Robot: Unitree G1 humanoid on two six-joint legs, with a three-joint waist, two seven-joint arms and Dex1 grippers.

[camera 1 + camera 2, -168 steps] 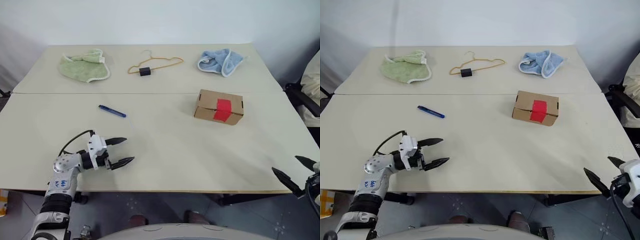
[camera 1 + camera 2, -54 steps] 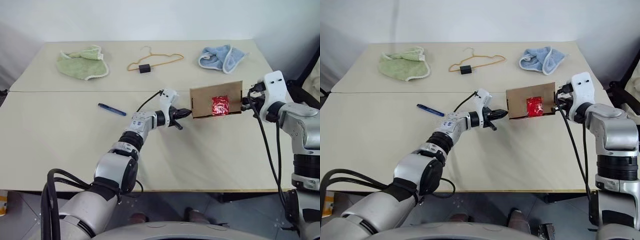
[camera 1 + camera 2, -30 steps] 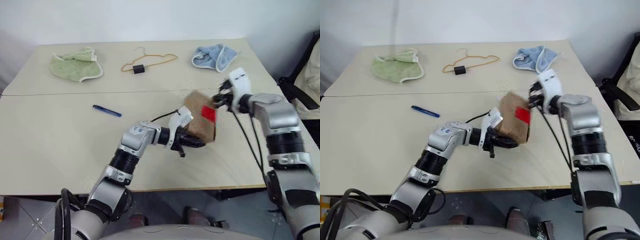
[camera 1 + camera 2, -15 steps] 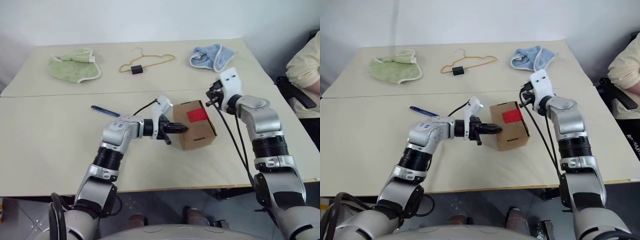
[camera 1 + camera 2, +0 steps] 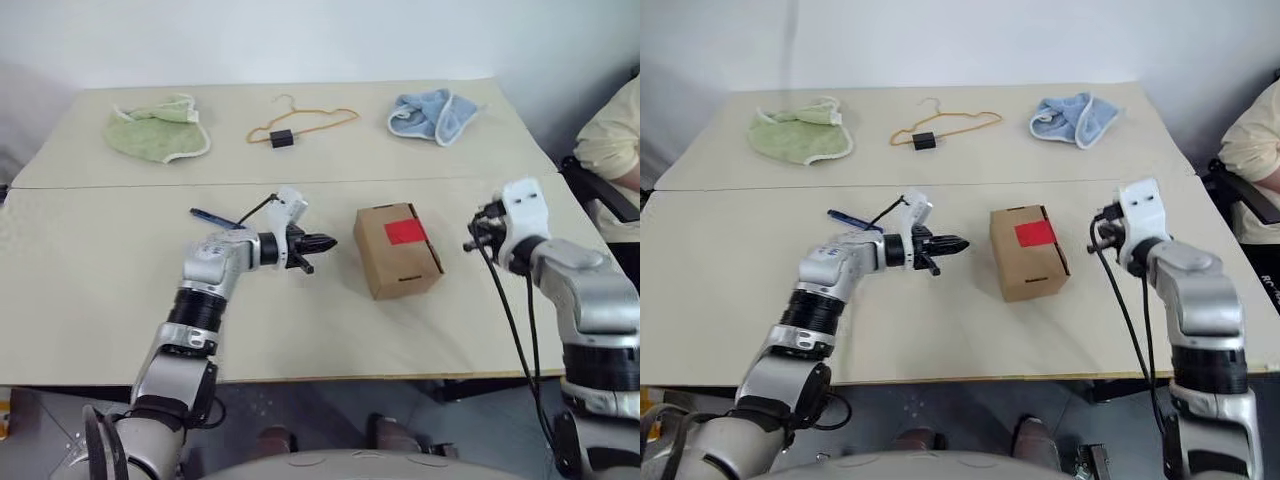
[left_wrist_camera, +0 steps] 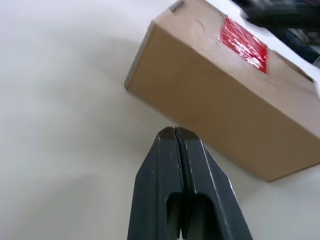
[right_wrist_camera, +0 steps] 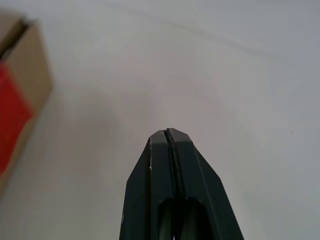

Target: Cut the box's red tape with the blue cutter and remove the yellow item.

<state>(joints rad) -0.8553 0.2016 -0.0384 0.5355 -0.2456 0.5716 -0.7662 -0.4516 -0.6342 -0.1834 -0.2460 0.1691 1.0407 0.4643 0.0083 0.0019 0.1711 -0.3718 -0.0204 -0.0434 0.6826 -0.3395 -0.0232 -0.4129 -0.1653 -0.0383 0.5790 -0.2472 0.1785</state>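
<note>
The brown box (image 5: 398, 250) rests flat on the table's middle, its red tape (image 5: 405, 231) facing up. My left gripper (image 5: 326, 241) is shut and empty, a short gap to the left of the box, pointing at it. In the left wrist view the box (image 6: 220, 95) and tape (image 6: 243, 38) lie just past the shut fingertips (image 6: 172, 132). My right gripper (image 5: 470, 243) is shut and empty, off the box's right side. The blue cutter (image 5: 210, 215) lies on the table behind my left forearm, partly covered by it. The yellow item is out of view.
Along the far edge lie a pale green cloth (image 5: 160, 127), an orange wire hanger (image 5: 300, 124) with a black clip, and a light blue cloth (image 5: 432, 113). A person's sleeve (image 5: 610, 140) shows at the right edge. A seam (image 5: 120, 184) crosses the table.
Both grippers have drawn away from the box: the left one back to the left, the right one out to the right. The box now lies alone with its tape up.
</note>
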